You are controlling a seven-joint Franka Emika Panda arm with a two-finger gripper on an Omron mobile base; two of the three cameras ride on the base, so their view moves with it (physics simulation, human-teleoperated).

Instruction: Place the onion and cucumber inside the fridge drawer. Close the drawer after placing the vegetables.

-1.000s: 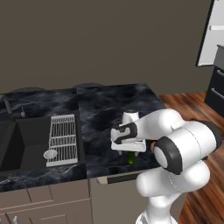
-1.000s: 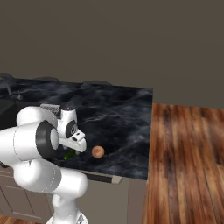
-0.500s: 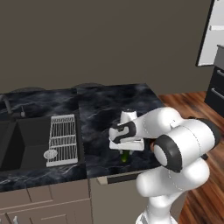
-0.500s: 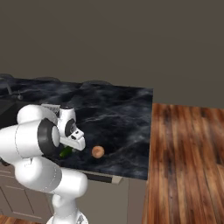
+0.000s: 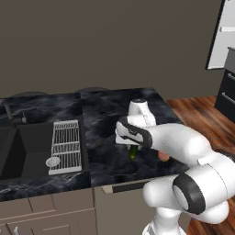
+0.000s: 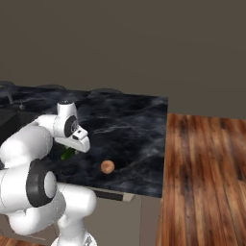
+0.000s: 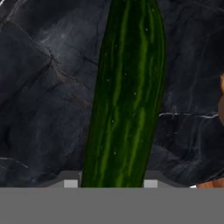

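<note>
The claw [image 7: 107, 183] is clamping the cucumber [image 7: 124, 96] low over the dark tabletop [image 5: 105, 110], the onion [image 6: 107, 166] lying nearby. The grip is sitting near one end, so the cucumber risks pivoting or slipping during lifting.

Cucumber [image 5: 133, 153] plainly visible under the hand at frame centre; onion [image 7: 221, 97] cut by the right edge
</note>
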